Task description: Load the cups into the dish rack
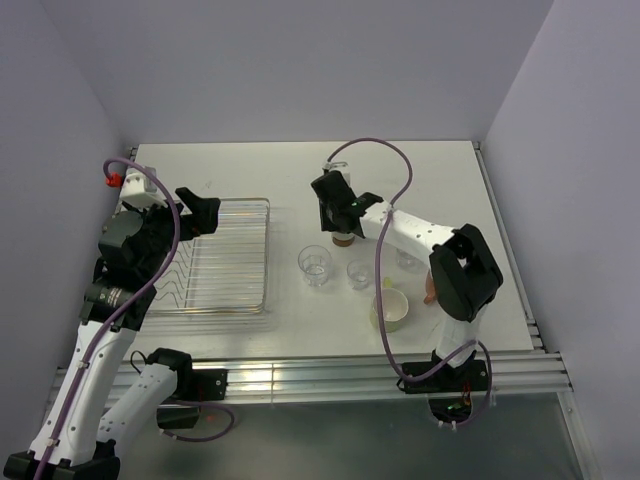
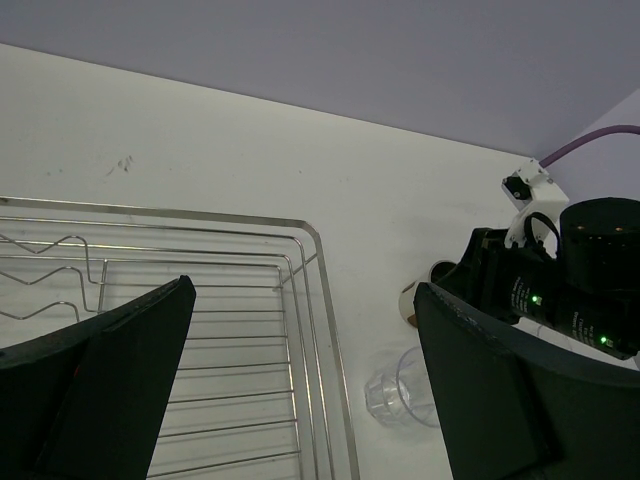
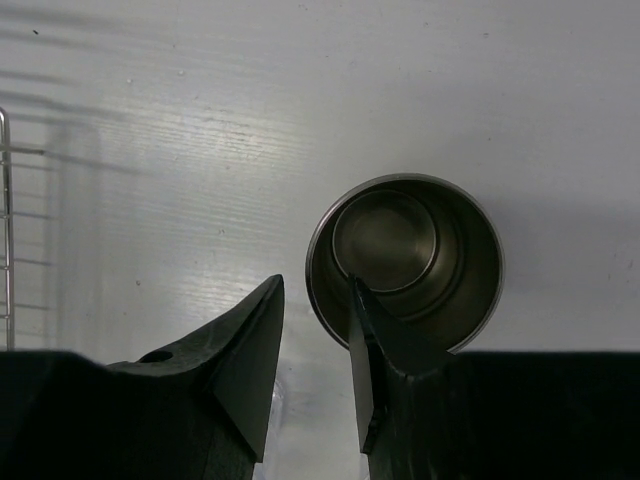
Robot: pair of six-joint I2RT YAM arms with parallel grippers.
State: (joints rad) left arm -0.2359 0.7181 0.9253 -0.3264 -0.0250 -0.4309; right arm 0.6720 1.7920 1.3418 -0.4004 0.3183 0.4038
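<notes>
The right gripper (image 3: 316, 288) hangs over the small round brown-and-cream cup (image 3: 405, 262), jaws part open w/ a narrow gap, holding nothing; in the right wrist view one finger (image 3: 368, 360) shows inside the cup's rim and the other outside it, so the wall sits btwn them w/ a strip of table visible btwn the outer finger and the rim; how far above the rim the tips are, can't tell. The cup stands upright on the white table (image 1: 450, 180), approx. mid-table, to the right of the rectangular silver wire dish rack (image 1: 268, 262) and not touching it; no cup is in the rack as far as the views show. By its look the cup is rigid and prob. light, w/ a glossy dark inside, so likely slippery; a pinch across the thin wall looks the sensible hold, set deep enough that the cup can't swing or slide out; squeeze firm but not hard, since it may chip. Nearer the arms stand the clear glass tumblers (image 1: 315, 265), a pale yellow-green mug (image 1: 392, 310) and, half hidden by the right arm, a salmon-orange mug (image 1: 430, 292); the glass is fragile & slick, so a straight-up lift seems safest. The left gripper (image 2: 305, 290) is spread wide, holding nothing, above the rack's far edge.
</notes>
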